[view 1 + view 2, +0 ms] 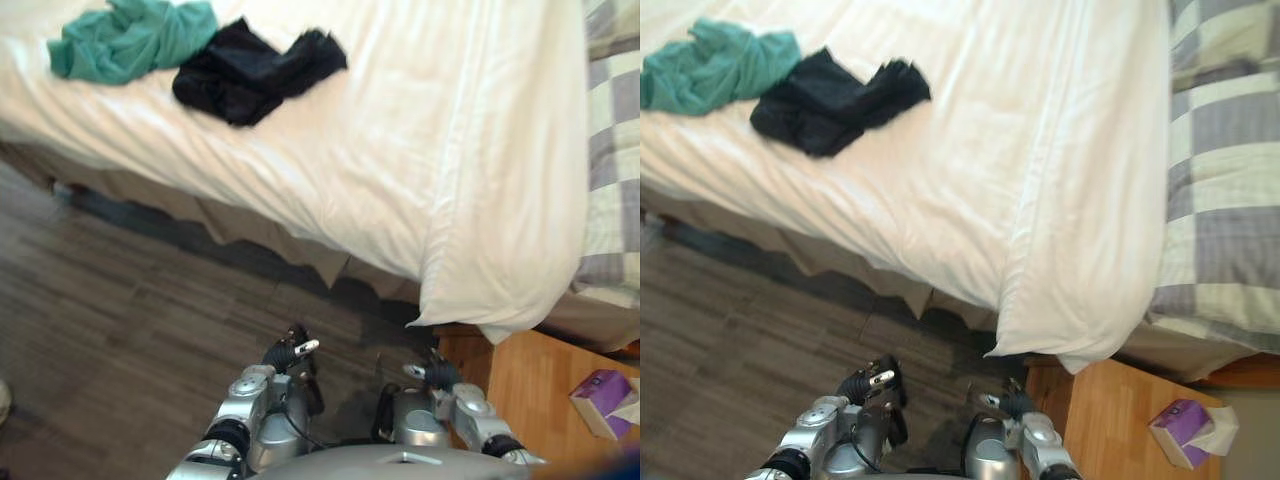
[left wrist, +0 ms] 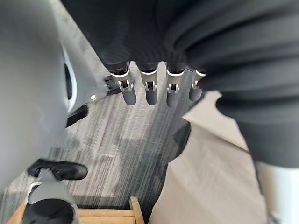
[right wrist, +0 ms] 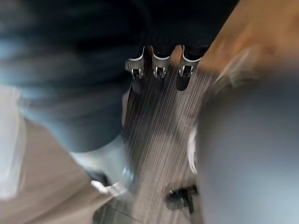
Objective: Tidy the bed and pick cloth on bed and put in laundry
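A crumpled teal cloth (image 1: pixel 130 40) lies on the white duvet (image 1: pixel 400 150) at the bed's far left. A black cloth (image 1: pixel 250 72) lies bunched right beside it, touching it. Both my hands hang low by my body, over the wooden floor and well short of the bed. The left hand (image 1: pixel 290 355) has relaxed, straight fingers (image 2: pixel 149 91) with nothing in them. My right hand (image 1: pixel 432 375) is empty too, its fingers (image 3: pixel 159 74) pointing down at the floor.
The duvet's folded corner (image 1: pixel 480 300) hangs over the bed's near edge. A checked grey-and-cream cover (image 1: pixel 1225 200) lies at the right. A wooden nightstand (image 1: pixel 530 390) with a purple tissue box (image 1: pixel 603 400) stands at the lower right. Dark wood floor (image 1: pixel 120 320) runs along the bed.
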{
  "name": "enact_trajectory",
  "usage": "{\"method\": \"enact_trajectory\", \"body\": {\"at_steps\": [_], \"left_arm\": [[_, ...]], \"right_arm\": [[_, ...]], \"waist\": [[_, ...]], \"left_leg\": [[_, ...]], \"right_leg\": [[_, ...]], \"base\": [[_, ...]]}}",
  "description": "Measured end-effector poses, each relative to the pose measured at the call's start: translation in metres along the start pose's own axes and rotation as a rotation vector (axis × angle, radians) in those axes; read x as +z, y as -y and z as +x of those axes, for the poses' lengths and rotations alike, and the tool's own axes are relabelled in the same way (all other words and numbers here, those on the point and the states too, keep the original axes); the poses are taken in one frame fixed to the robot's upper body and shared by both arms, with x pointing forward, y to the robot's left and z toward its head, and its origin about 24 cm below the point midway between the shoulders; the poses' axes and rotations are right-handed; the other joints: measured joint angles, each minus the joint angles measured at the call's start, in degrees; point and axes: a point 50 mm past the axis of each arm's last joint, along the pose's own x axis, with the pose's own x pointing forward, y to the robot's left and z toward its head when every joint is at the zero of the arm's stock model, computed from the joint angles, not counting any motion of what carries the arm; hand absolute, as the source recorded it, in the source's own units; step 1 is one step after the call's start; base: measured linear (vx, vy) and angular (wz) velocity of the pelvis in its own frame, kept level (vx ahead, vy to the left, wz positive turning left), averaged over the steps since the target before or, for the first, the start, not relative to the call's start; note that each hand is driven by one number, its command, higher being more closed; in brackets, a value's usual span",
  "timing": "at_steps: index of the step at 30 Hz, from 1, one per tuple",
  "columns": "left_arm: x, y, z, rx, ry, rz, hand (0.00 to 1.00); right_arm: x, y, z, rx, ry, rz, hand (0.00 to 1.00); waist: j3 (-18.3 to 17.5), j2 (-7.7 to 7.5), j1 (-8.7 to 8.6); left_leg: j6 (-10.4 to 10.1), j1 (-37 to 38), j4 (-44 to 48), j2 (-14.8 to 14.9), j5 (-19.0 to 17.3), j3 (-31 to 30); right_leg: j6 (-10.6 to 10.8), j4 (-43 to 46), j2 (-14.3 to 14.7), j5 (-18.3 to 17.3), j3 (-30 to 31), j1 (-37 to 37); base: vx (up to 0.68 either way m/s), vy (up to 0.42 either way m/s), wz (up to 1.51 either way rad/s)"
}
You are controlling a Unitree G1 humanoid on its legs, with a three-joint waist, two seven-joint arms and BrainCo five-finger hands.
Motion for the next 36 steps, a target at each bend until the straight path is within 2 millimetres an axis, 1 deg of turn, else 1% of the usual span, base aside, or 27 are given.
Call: {"method": "enact_trajectory", "body": {"at_steps": [3,5,6,8,10,11,12,13,15,17,18,20,21,22,23,24,25,26,27,28,29,30,31,32,34,35,36], "left_arm": [[-0.01,0.009,-0.001,0.081,0.017,-0.004,0.0],[-0.009,0.005,-0.002,0.161,0.042,-0.072,0.0],[-0.009,0.007,-0.003,0.197,0.057,-0.13,0.0],[-0.012,0.003,-0.005,0.259,0.068,-0.189,0.0],[-0.016,-0.003,-0.008,0.294,0.081,-0.223,0.0],[-0.016,-0.009,-0.011,0.312,0.101,-0.245,0.0],[-0.014,-0.01,-0.011,0.317,0.119,-0.257,0.0],[-0.018,-0.016,-0.015,0.337,0.129,-0.279,0.0],[-0.026,-0.024,-0.022,0.375,0.141,-0.299,0.0],[-0.024,-0.03,-0.026,0.402,0.188,-0.308,0.0],[-0.023,-0.031,-0.029,0.412,0.215,-0.292,0.0],[-0.024,-0.03,-0.031,0.439,0.24,-0.289,0.0],[-0.025,-0.039,-0.035,0.486,0.242,-0.272,0.0],[-0.027,-0.043,-0.036,0.513,0.231,-0.262,0.0],[-0.025,-0.048,-0.036,0.559,0.227,-0.242,0.0],[-0.02,-0.05,-0.035,0.59,0.231,-0.231,0.0],[-0.02,-0.05,-0.035,0.599,0.224,-0.243,0.0],[-0.026,-0.05,-0.034,0.642,0.174,-0.288,0.0],[-0.027,-0.051,-0.035,0.662,0.158,-0.3,0.0],[-0.031,-0.054,-0.037,0.694,0.116,-0.268,0.0],[-0.034,-0.055,-0.037,0.699,0.088,-0.231,0.0],[-0.034,-0.054,-0.036,0.695,0.076,-0.209,0.0],[-0.033,-0.048,-0.033,0.686,0.062,-0.181,0.0],[-0.035,-0.042,-0.031,0.672,0.04,-0.168,0.0],[-0.035,-0.032,-0.027,0.64,0.017,-0.147,0.0],[-0.036,-0.028,-0.025,0.625,0.002,-0.143,0.0],[-0.038,-0.027,-0.025,0.622,-0.007,-0.137,0.0]], "right_arm": [[-0.044,0.019,-0.013,-0.075,-0.158,0.102,0.0],[-0.052,0.024,-0.017,-0.083,-0.176,0.136,0.0],[-0.051,0.034,-0.018,-0.093,-0.173,0.12,0.0],[-0.054,0.044,-0.021,-0.119,-0.172,0.105,0.0],[-0.056,0.045,-0.023,-0.137,-0.155,0.138,0.0],[-0.059,0.044,-0.024,-0.143,-0.14,0.172,0.0],[-0.061,0.042,-0.025,-0.147,-0.135,0.195,0.0],[-0.062,0.042,-0.026,-0.16,-0.122,0.227,0.0],[-0.063,0.045,-0.028,-0.175,-0.1,0.238,0.0],[-0.063,0.051,-0.03,-0.205,-0.081,0.254,0.0],[-0.07,0.059,-0.035,-0.244,-0.093,0.284,0.0],[-0.074,0.075,-0.041,-0.302,-0.095,0.311,0.0],[-0.079,0.076,-0.043,-0.332,-0.104,0.366,0.0],[-0.08,0.076,-0.043,-0.335,-0.108,0.371,0.0],[-0.085,0.069,-0.043,-0.323,-0.128,0.37,0.0],[-0.093,0.061,-0.044,-0.333,-0.149,0.409,0.0],[-0.095,0.058,-0.045,-0.328,-0.157,0.41,0.0],[-0.096,0.05,-0.043,-0.286,-0.17,0.369,0.0],[-0.096,0.047,-0.042,-0.265,-0.176,0.344,0.0],[-0.092,0.039,-0.039,-0.219,-0.162,0.266,0.0],[-0.088,0.038,-0.037,-0.194,-0.134,0.199,0.0],[-0.083,0.038,-0.036,-0.181,-0.112,0.16,0.0],[-0.076,0.036,-0.034,-0.158,-0.064,0.092,0.0],[-0.071,0.037,-0.035,-0.143,-0.021,0.025,0.0],[-0.061,0.038,-0.033,-0.121,0.027,-0.038,0.0],[-0.06,0.037,-0.033,-0.108,0.032,-0.047,0.0],[-0.059,0.036,-0.032,-0.099,0.033,-0.053,0.0]], "waist": [[-2.0,1.56,-0.2],[-1.9,2.97,-0.89],[-1.7,5.56,-1.5],[-1.8,7.95,-2.03],[-2.0,8.1,-2.07],[-2.2,6.94,-2.0],[-2.1,5.89,-2.31],[-2.2,6.06,-1.8],[-2.4,5.93,-2.35],[-2.2,5.57,-3.0],[-2.2,5.61,-3.2],[-2.7,6.43,-3.87],[-2.8,5.15,-4.09],[-3.1,4.55,-4.16],[-3.6,5.22,-4.5],[-3.9,5.7,-4.34],[-3.9,6.34,-3.92],[-4.1,6.49,-3.05],[-4.2,6.51,-2.61],[-4.4,6.81,-2.65],[-4.5,6.75,-3.05],[-4.5,6.64,-3.3],[-4.6,6.53,-4.03],[-4.8,6.83,-4.97],[-4.9,7.15,-5.33],[-5.0,7.16,-5.22],[-5.0,7.24,-4.93]], "left_leg": [[0.0,3.2,1.9,-0.1,-3.1,0.6],[-0.7,-1.9,16.4,2.8,-10.4,0.7],[-0.3,-5.9,27.1,6.2,-14.8,0.1],[-0.7,-9.4,36.6,9.7,-17.6,-0.9],[-0.8,-9.5,36.3,9.2,-17.7,-1.6],[-1.5,-9.4,34.2,7.2,-17.2,-2.4],[-0.4,-9.8,36.7,7.4,-18.8,-2.5],[-1.0,-10.2,41.2,9.7,-21.1,-4.0],[-3.4,-10.3,41.3,14.5,-21.9,-8.2],[-5.3,-12.0,36.8,20.0,-20.9,-13.1],[-6.1,-12.5,33.0,22.8,-20.4,-15.2],[-5.9,-12.1,32.4,25.3,-20.8,-15.7],[-16.3,-13.5,39.8,22.9,-16.9,-14.3],[-16.2,-14.7,43.7,22.2,-19.1,-13.7],[-16.2,-17.1,49.4,21.8,-23.6,-13.4],[-14.7,-17.3,52.9,21.4,-27.2,-11.8],[-13.4,-16.6,53.5,21.4,-28.6,-10.0],[-10.7,-13.4,52.5,22.1,-29.9,-5.5],[-10.1,-11.8,51.1,22.0,-30.0,-3.7],[-9.0,-9.2,47.5,21.3,-29.4,-1.0],[-8.1,-7.7,43.8,19.7,-28.3,0.8],[-7.4,-6.8,40.9,18.2,-27.1,1.8],[-5.7,-5.1,34.1,14.6,-24.1,3.2],[-4.3,-3.2,27.0,11.1,-20.8,3.6],[-3.4,-0.4,19.3,7.6,-17.3,3.8],[-3.3,1.0,17.0,5.8,-16.4,4.2],[-3.4,1.6,16.4,5.2,-16.4,4.4]], "right_leg": [[-2.2,-1.9,0.2,1.3,1.6,4.2],[-2.5,-2.0,0.0,1.5,3.5,5.0],[-1.9,-2.4,1.1,1.3,4.4,5.3],[0.5,-2.1,1.6,0.2,5.4,5.5],[1.6,-0.1,0.3,-0.5,5.4,4.4],[2.4,1.0,-1.9,-1.3,5.3,3.4],[2.7,1.6,-3.0,-1.5,5.2,2.6],[2.7,2.9,-4.2,-1.5,6.1,2.0],[2.7,5.1,-6.5,-1.8,9.0,-0.5],[4.9,6.7,-9.2,-3.7,12.0,-3.2],[7.6,7.9,-11.2,-5.3,13.2,-4.4],[7.8,7.7,-14.1,-6.2,15.0,-4.3],[6.7,3.3,-18.5,-2.6,17.5,-2.3],[5.5,2.2,-19.8,1.5,19.2,-2.3],[3.6,1.6,-20.5,11.3,20.1,-3.5],[-2.3,-0.7,-21.6,21.7,16.5,-4.6],[-6.3,-3.2,-22.2,27.4,13.6,-4.3],[-5.5,3.4,-20.5,23.0,9.9,-7.2],[-2.3,7.0,-18.4,18.5,8.9,-8.6],[2.3,11.8,-12.7,11.4,7.2,-10.3],[4.8,13.7,-8.1,6.9,6.4,-11.4],[4.6,13.9,-4.9,5.1,6.2,-11.9],[4.0,12.6,0.1,2.0,5.3,-12.6],[2.6,9.6,4.4,0.9,4.8,-12.9],[0.2,5.2,9.1,0.6,4.9,-13.9],[-3.8,3.7,10.0,1.5,4.7,-15.2],[-6.3,3.8,9.7,2.2,4.5,-15.0]], "base": [[0.11,0.003,-0.09],[0.09,0.025,-0.27],[0.06,0.057,-0.47],[0.03,0.079,-0.42],[-0.04,0.072,-0.07],[-0.07,0.098,-0.01],[-0.06,0.146,-0.16],[-0.03,0.172,-0.37],[-0.04,0.246,-0.36],[-0.05,0.364,-0.02],[-0.04,0.414,0.16],[0.05,0.714,-0.1],[0.15,0.906,-0.48],[0.16,1.054,-0.41],[0.1,0.955,-0.3],[0.1,0.963,-0.31],[0.19,0.984,-0.8],[0.18,0.727,-0.82],[0.19,0.769,-1.01],[0.1,0.548,-0.72],[0.07,0.426,-0.54],[0.08,0.407,-0.11],[0.07,0.265,0.23],[0.11,0.367,0.34],[0.13,0.219,0.38],[0.11,0.119,0.24],[0.1,0.067,0.01]]}}
